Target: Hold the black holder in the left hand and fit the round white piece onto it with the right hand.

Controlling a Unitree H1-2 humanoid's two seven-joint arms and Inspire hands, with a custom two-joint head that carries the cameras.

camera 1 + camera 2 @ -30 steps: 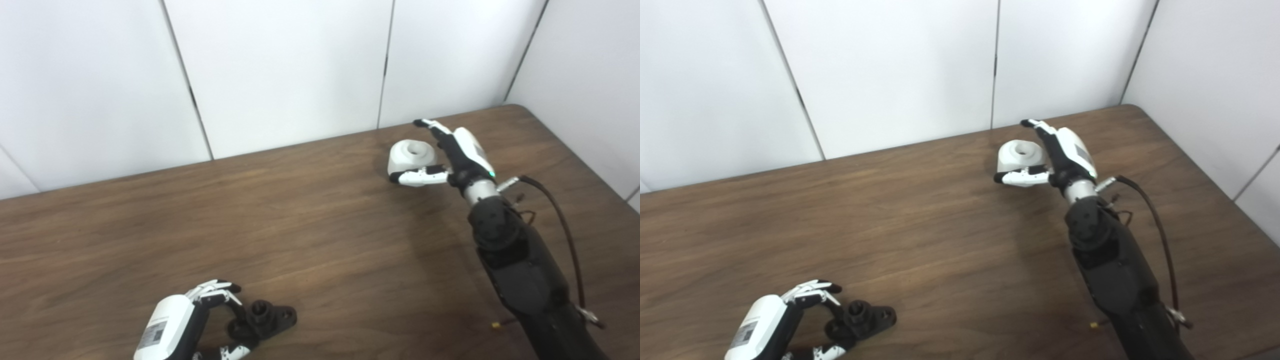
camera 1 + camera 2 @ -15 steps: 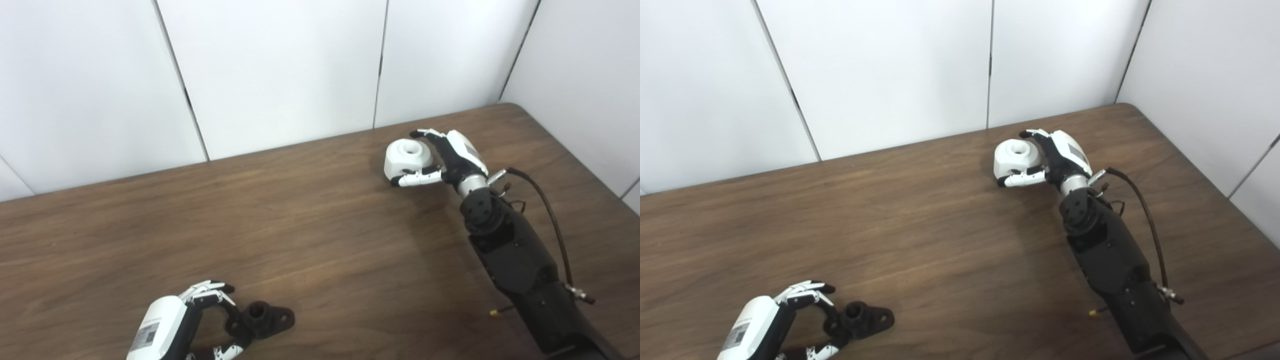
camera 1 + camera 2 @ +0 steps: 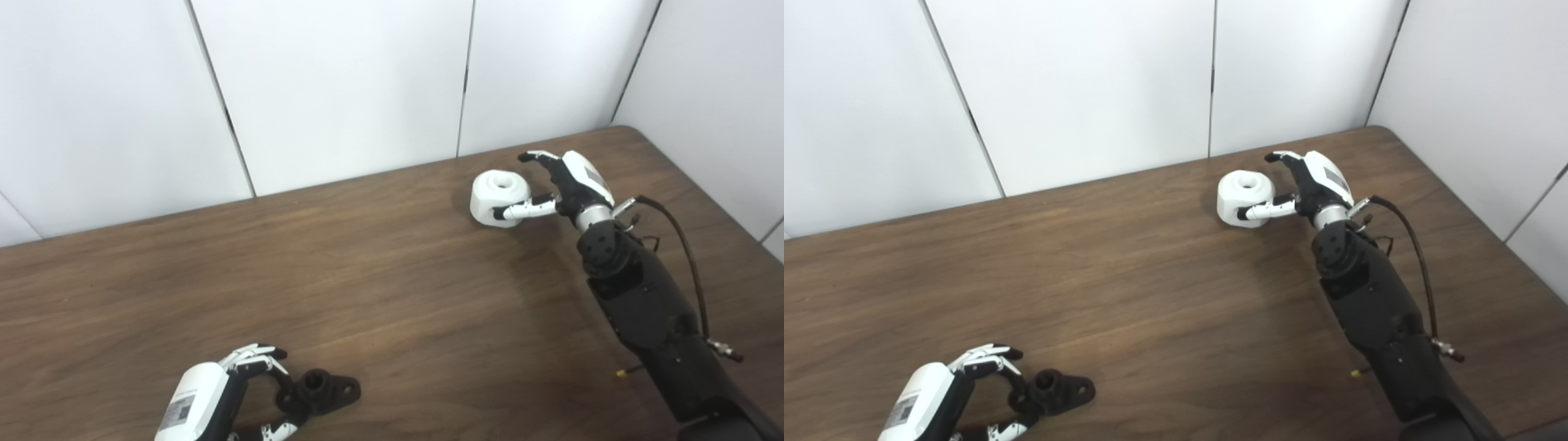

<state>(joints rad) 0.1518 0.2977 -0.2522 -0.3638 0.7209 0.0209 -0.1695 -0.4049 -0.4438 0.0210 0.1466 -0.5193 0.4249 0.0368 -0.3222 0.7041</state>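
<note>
The black holder (image 3: pixel 321 389) lies flat on the wooden table (image 3: pixel 392 294) near the front left edge, its round socket facing up. My left hand (image 3: pixel 208 398) curls around its left end, fingers above and thumb below, shut on it. The round white piece (image 3: pixel 499 190), with a hole in its top, stands on the table at the far right. My right hand (image 3: pixel 569 184) is just right of it and open. Its thumb lies along the piece's front side, while its fingers reach up behind and to the right, apart from the piece.
White wall panels (image 3: pixel 343 86) close the table's far edge and right side. The table's far right corner (image 3: pixel 625 128) is close behind the right hand. A dark cable (image 3: pixel 686 257) loops off the right forearm.
The right hand cupped the white piece half a second ago, then drew back to the right, and its fingers now stand off the piece. The piece, the holder and the left hand have kept their places.
</note>
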